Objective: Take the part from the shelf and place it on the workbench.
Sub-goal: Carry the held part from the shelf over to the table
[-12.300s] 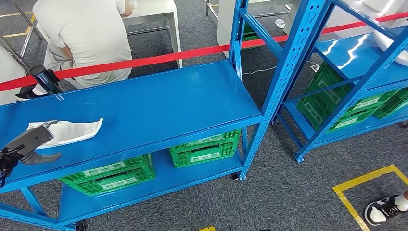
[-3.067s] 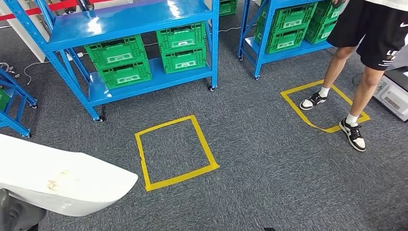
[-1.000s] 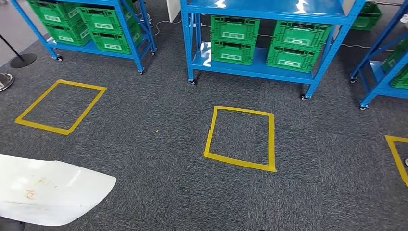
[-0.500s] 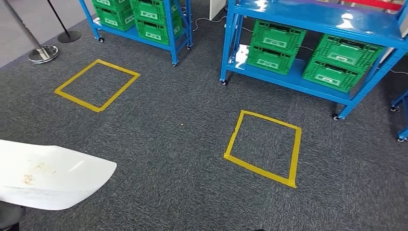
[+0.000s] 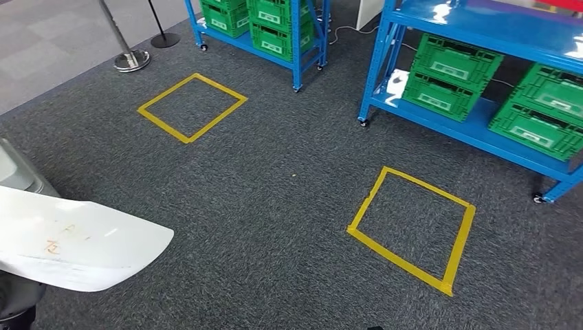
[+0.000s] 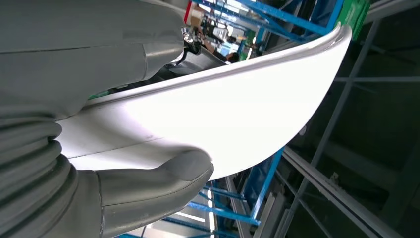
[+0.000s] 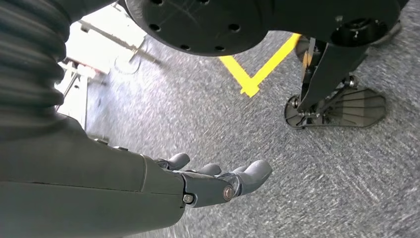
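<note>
The part is a flat white curved panel [image 5: 75, 244] with faint orange marks, sticking out at the lower left of the head view over the carpet. In the left wrist view my left hand [image 6: 106, 148] grips the white panel [image 6: 223, 119], thumb pressed on one face and palm cover on the other. My right hand [image 7: 213, 181] hangs over the grey carpet with its fingers spread and nothing in it.
Blue shelves [image 5: 481, 31] with green crates [image 5: 447, 75] stand at the back and right. Yellow tape squares [image 5: 412, 230] [image 5: 192, 106] mark the grey carpet. A stanchion base [image 5: 132, 60] stands at the back left. A grey object [image 5: 20, 175] shows at the left edge.
The whole view has kept swinging: shelves, tape squares and a stanchion slid to the right. The white panel stays in my left hand at the lower left.
</note>
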`<action>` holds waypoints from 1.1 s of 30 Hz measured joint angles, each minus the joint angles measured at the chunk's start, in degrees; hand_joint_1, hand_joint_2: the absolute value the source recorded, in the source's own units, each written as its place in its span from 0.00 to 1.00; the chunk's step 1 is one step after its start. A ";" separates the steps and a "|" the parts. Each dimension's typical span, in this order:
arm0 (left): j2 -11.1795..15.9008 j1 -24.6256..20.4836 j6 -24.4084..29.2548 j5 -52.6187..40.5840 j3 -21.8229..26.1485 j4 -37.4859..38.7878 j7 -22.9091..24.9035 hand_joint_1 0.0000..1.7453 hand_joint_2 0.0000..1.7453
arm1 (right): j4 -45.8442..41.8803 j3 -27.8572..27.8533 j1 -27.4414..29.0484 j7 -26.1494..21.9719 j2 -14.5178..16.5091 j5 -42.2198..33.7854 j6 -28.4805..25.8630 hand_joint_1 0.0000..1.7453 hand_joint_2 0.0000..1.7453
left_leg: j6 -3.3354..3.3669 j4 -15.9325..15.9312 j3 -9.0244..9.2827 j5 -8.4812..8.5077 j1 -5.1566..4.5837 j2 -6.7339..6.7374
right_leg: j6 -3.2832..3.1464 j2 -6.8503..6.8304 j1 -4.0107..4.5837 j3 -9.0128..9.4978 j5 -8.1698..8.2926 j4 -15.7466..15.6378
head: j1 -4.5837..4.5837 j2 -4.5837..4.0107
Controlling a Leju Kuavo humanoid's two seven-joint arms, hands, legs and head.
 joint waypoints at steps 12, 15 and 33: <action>0.43 -0.61 1.20 -0.01 -1.91 -0.15 -0.75 1.00 1.00 | 0.00 -0.31 -0.71 -0.71 0.04 -0.02 -0.07 0.00 1.00 | 2.98 -14.48 7.91 6.89 -0.15 1.31 | 2.75 -2.47 0.18 -0.54 -3.51 3.95 | 0.25 0.01; 0.24 0.14 1.13 -0.25 -1.95 -0.88 -1.70 1.00 1.00 | 0.00 -0.36 -0.55 -1.84 0.05 0.09 0.31 0.00 1.00 | 3.43 -14.45 7.68 7.01 -0.19 -0.66 | 2.95 1.08 0.08 -6.01 -8.21 14.90 | 0.41 0.01; 0.53 4.29 0.47 -0.33 -0.43 -3.10 -2.21 1.00 1.00 | 0.00 -0.43 0.13 -2.72 0.26 1.49 0.32 0.00 1.00 | 0.03 -1.26 1.02 1.71 -0.05 0.64 | -0.16 -2.91 0.44 0.10 -0.17 0.09 | -0.06 0.00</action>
